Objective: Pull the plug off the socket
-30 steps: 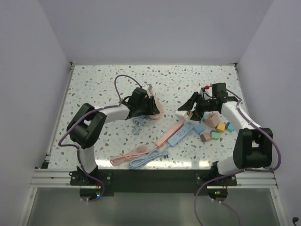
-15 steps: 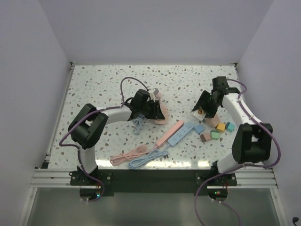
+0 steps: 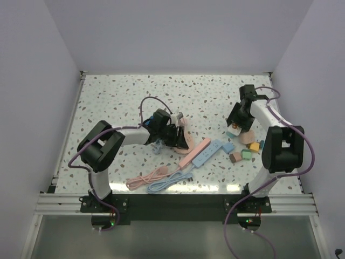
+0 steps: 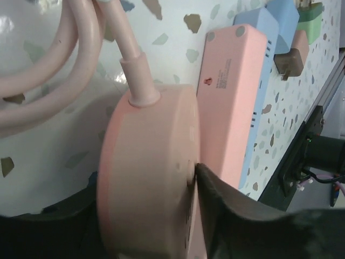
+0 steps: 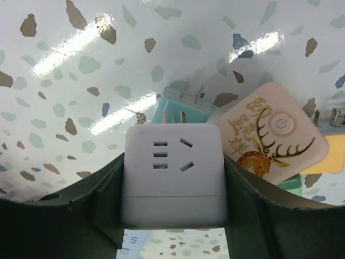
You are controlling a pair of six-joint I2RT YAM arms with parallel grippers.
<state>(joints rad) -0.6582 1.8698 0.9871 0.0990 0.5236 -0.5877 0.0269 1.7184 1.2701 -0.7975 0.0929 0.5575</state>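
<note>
right claw (image 5: 173, 162): clamped on the white plug (image 5: 173, 172), a finger on each side, its holes facing the wrist cam
plug spot: right side of the speckled table (image 3: 108, 97), teal adapter (image 5: 180, 110) poking out behind it, deer-print adapter (image 5: 269, 135) just beside, well apart from the socket
left claw (image 4: 145, 210): pink round socket (image 4: 145, 178) sits between the fingers, one finger (image 4: 226, 216) touching its face; honestly can't tell if it's squeezing
socket spot: mid-table, right against the pink power strip (image 4: 232, 97), cord (image 4: 132, 59) coming out of its rim

Legible marking was limited to gold Chinese characters, a deer emblem and a power symbol (image 5: 278, 123) on the pink adapter (image 5: 272, 137), a small red logo (image 4: 207, 82) on the pink power strip (image 4: 229, 102), and faint, unreadable lettering on the white socket cube (image 5: 173, 172).
</note>
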